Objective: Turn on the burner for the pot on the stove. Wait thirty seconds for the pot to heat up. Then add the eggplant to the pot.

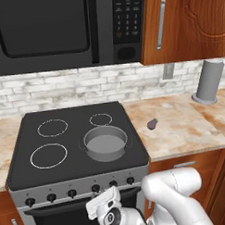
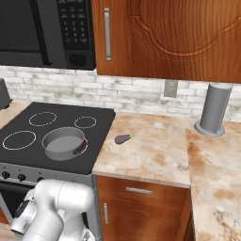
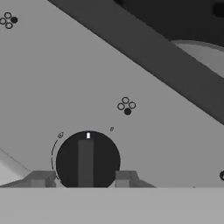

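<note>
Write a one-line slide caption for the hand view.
Gripper open around a black stove knob on the silver control panel, its white mark pointing at the scale's top.

Gripper (image 3: 83, 178) open — arm folded low

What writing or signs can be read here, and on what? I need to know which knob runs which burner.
No word reads clearly.
Black microwave's keypad: labels too small.
Silver stove front strip: a four-ring sign, lowest ring filled, above the black round knob; tiny marks beside it are blurred.
</note>
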